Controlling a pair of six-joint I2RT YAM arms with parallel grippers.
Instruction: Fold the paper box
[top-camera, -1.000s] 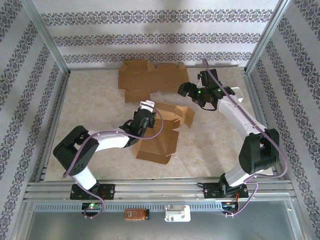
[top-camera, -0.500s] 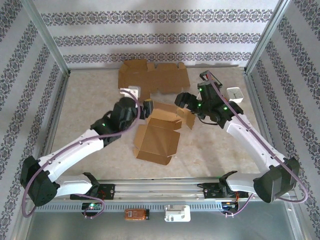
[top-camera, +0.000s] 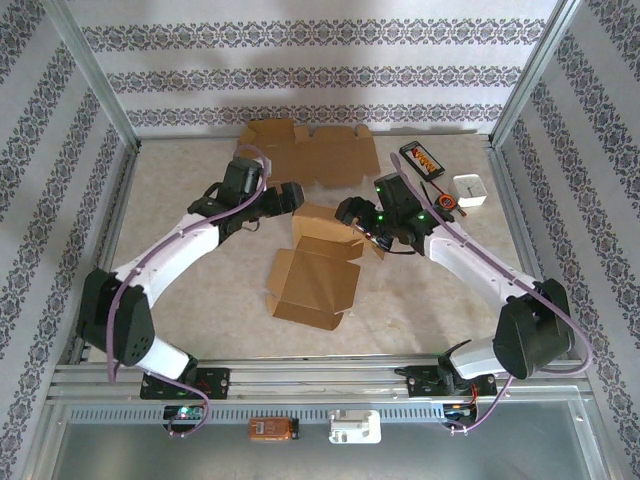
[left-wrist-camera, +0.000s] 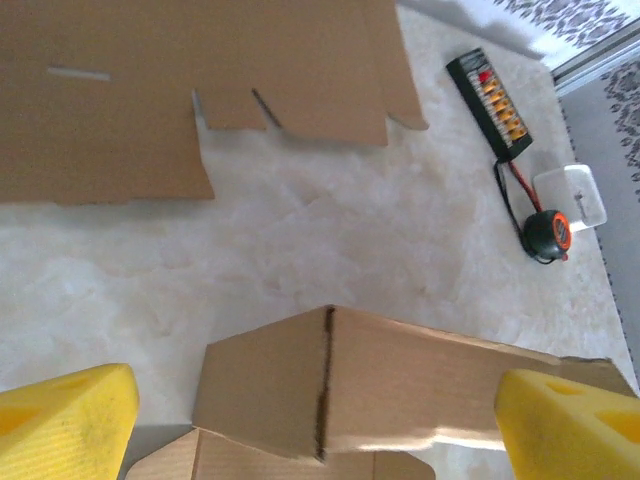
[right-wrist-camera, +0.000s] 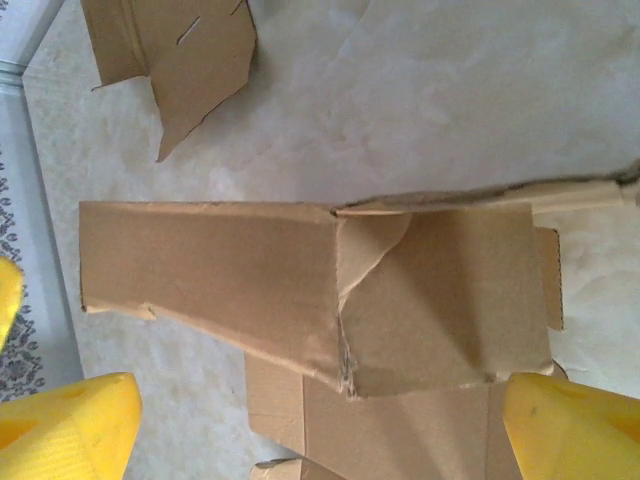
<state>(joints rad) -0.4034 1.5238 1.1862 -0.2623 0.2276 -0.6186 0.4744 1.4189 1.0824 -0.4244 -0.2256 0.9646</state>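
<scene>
**Count: two cardboard pieces, five small items, two grippers**

There are two cardboard pieces. One partly folded paper box (top-camera: 315, 275) lies under and between both pairs of fingertips. One flat cardboard blank (top-camera: 300, 150) lies beyond them.

There are two grippers, the left gripper (top-camera: 292, 196) and the right gripper (top-camera: 343, 211). Each has two yellow fingers (left-wrist-camera: 65, 420), making four in all.

Three small items sit past the right gripper's fingers:
- one black charger board (left-wrist-camera: 490, 100)
- one black-and-orange round object (left-wrist-camera: 547, 233)
- one small white box (left-wrist-camera: 572, 195)

Two more items lie well behind the fingers, by the arm bases: one orange device (top-camera: 272, 429) and one white block (top-camera: 355, 427).
</scene>
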